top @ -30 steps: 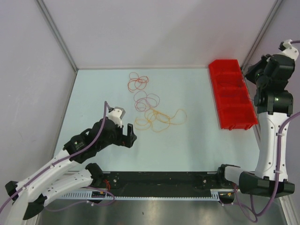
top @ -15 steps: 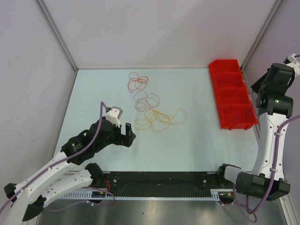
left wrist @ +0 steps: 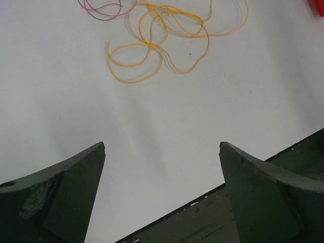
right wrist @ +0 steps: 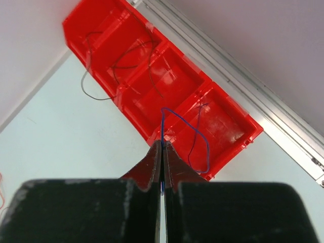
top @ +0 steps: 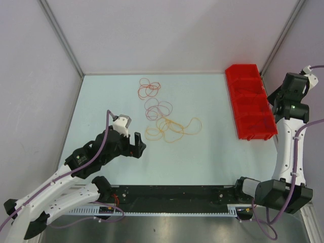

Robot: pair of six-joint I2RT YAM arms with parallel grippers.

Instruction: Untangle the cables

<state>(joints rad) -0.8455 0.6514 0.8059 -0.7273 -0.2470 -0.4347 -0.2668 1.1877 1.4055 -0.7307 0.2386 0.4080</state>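
Observation:
The cables lie in loose loops mid-table: red (top: 149, 89) farthest, pinkish-brown (top: 158, 108) in the middle, orange-yellow (top: 175, 127) nearest. My left gripper (top: 137, 145) hovers just left of and nearer than the orange-yellow loops, open and holding nothing. In the left wrist view its jaws (left wrist: 162, 144) stand wide, with the orange-yellow cable (left wrist: 152, 44) and a pinkish one (left wrist: 104, 14) ahead. My right gripper (right wrist: 162, 143) is shut on a thin blue cable (right wrist: 208, 152), whose loop hangs over the end compartment of the red bin (right wrist: 234, 152).
The red bin (top: 251, 104) stands along the table's right side, and my right arm (top: 293, 98) rises beside it. Dark wires (right wrist: 129, 58) lie in its other compartments, one trailing over the rim. A black rail (top: 172, 195) runs along the near edge.
The right wrist has swung nearer along the bin's right side, still shut on the blue cable. The left gripper has stayed almost in place, still open.

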